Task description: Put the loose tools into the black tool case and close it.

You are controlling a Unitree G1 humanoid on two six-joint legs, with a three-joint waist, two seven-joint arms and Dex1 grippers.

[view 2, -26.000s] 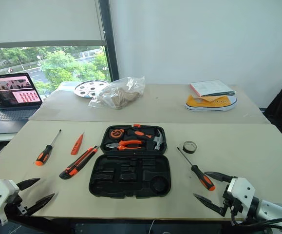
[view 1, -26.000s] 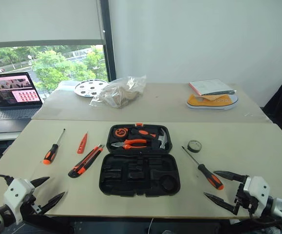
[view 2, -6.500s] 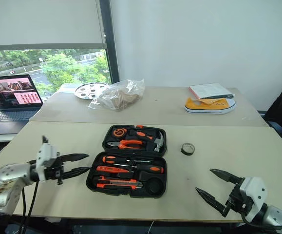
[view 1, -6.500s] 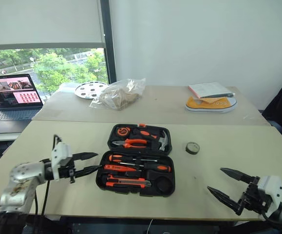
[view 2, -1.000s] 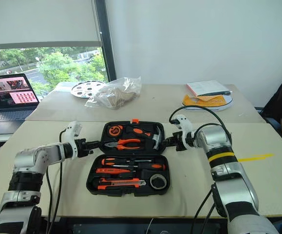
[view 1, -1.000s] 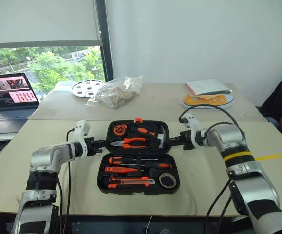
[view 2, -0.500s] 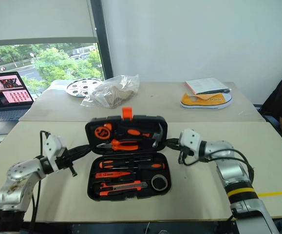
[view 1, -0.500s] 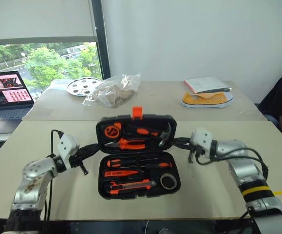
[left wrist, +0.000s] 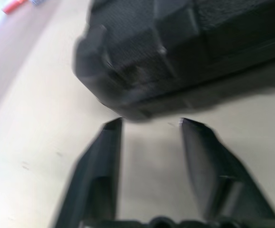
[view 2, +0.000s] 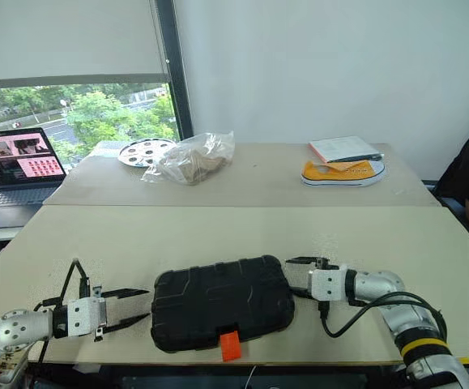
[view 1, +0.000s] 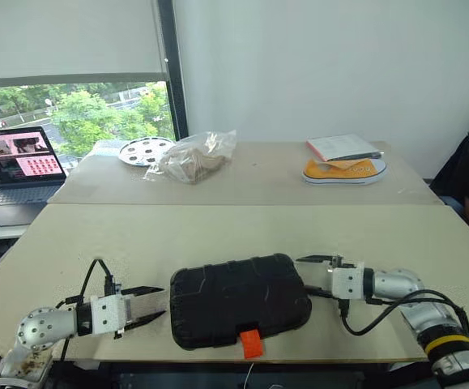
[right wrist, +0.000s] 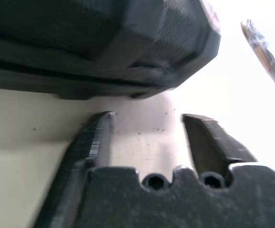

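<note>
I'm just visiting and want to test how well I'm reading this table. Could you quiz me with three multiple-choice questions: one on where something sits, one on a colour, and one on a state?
1. Where is the yellow shoe?
A. On the far table, under a book
B. On the laptop
C. On top of the black case

2. What colour is the latch on the black case?
A. Blue
B. Orange
C. White

3. How is the black case now?
A. Wide open, tools showing
B. Closed, lid down
C. Standing on its end

Answers:
1. A: the shoe lies at the far right, with a book resting on it.
2. B: an orange tab sticks out at the case's near edge.
3. B: the textured lid covers everything, and the left claw and right claw sit open beside it, holding nothing.
</note>
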